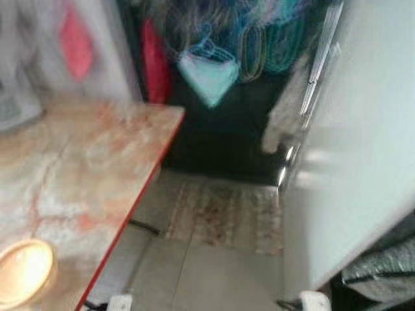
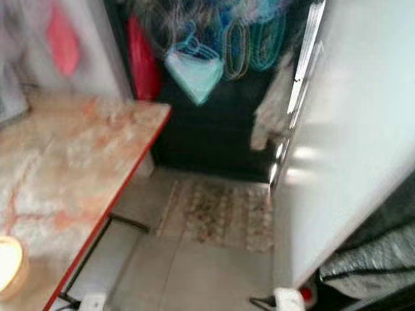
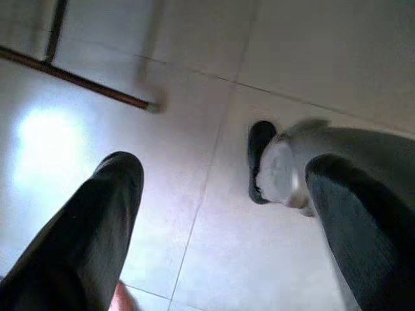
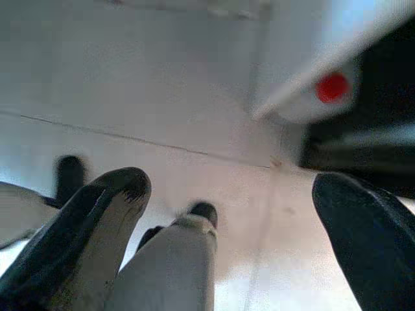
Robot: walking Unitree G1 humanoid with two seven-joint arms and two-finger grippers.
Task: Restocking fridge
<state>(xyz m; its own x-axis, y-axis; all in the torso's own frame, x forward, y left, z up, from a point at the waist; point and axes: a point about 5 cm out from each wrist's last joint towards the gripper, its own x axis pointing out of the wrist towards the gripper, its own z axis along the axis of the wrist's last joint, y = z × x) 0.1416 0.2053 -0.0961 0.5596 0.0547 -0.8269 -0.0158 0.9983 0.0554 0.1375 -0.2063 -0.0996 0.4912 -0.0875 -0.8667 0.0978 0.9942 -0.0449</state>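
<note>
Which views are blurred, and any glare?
Both eye views are motion-blurred throughout; glare streaks the white fridge door. Left wrist view: bright patch on the floor tiles, left gripper soft. Right wrist view: right gripper out of focus.

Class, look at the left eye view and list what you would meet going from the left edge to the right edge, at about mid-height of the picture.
Marble-patterned table top → its red edge → dark panel below the hanging hangers → white fridge door.
</note>
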